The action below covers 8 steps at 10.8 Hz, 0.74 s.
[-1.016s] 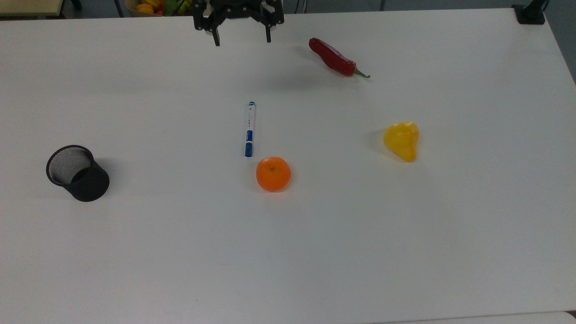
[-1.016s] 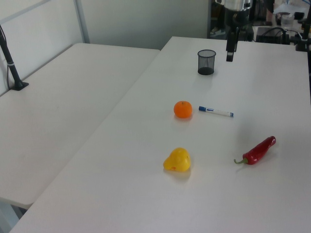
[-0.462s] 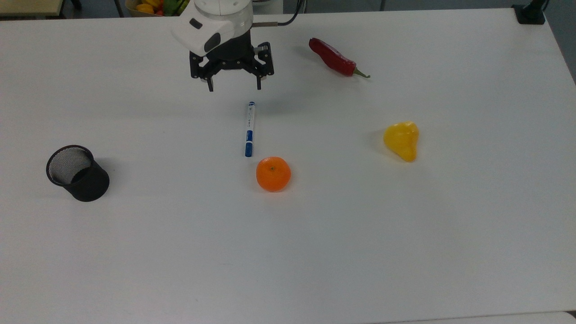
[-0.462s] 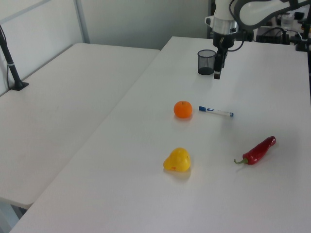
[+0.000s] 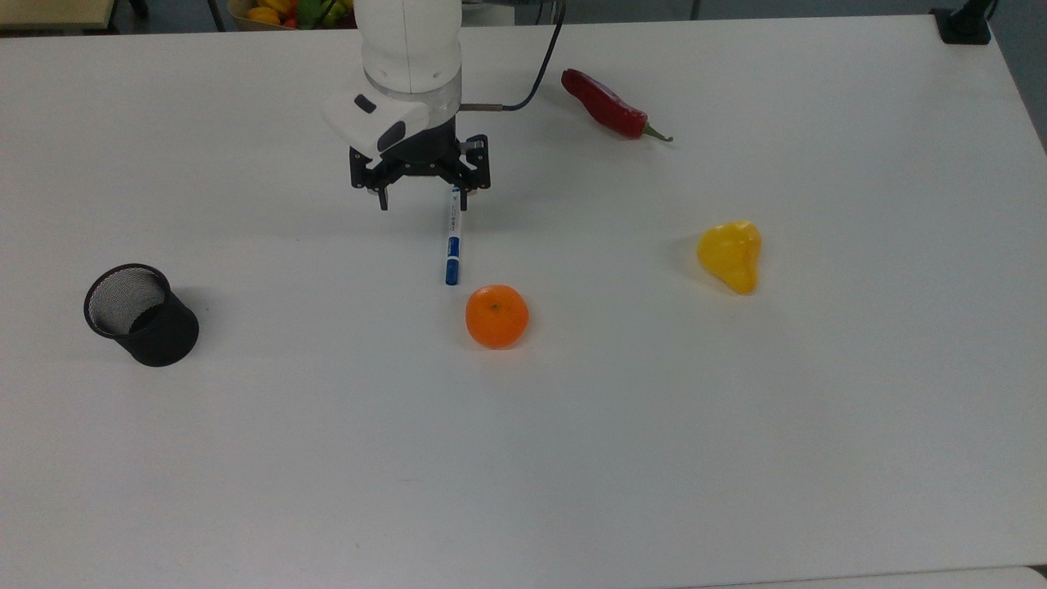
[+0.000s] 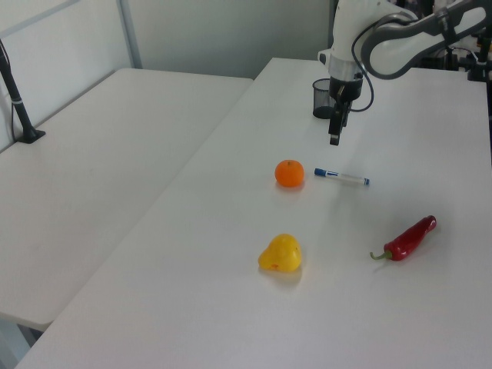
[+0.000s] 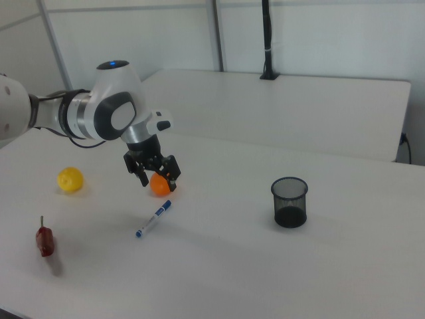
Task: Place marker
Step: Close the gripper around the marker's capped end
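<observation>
Above the marker: end effector [image 5: 421, 199], fingers spread apart and holding nothing, hangs clear of the worktop [image 5: 736, 425] over the marker's capless end.
Change: across the last second the end effector has travelled from the worktop's far edge to the marker and dropped lower; the marker has not moved.
Meaning: judged an approach to grasp; pickup not yet made.
Marker [image 5: 453, 239]: lying flat, blue cap just beside the orange [image 5: 496, 316], not touching.
Count: one marker; one orange; one mesh cup [image 5: 141, 314], well apart from the marker; one red chilli [image 5: 609, 106]; one yellow fruit [image 5: 730, 254].
</observation>
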Motion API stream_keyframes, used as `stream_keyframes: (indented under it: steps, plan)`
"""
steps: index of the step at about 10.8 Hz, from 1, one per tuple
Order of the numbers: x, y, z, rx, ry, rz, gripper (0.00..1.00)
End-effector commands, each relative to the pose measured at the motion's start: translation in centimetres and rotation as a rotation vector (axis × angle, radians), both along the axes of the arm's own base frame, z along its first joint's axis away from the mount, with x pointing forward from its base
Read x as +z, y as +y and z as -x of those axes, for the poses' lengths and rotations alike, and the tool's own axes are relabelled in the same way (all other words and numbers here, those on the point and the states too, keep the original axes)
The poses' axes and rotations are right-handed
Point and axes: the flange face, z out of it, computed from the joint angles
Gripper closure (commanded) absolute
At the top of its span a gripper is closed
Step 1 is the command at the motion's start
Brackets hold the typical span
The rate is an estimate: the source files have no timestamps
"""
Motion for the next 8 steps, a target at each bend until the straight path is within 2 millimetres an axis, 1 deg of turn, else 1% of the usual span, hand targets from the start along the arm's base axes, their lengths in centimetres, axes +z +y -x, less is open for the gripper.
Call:
stream_keyframes:
  steps: [1,3,4,5,6,8]
  plan:
    - [-2.6,0.6,0.0,-0.005,0.007,0.017,0.10]
    - [-4.1,0.7,0.0,0.000,0.031,0.024,0.19]
    - [-5.2,0.7,0.0,0.001,0.046,0.026,0.21]
    - [-5.6,0.9,0.0,0.004,0.054,0.027,0.21]
    - [-6.4,1.2,0.2,0.009,0.068,0.028,0.26]
    - [-7.6,1.3,0.3,0.014,0.060,0.025,0.27]
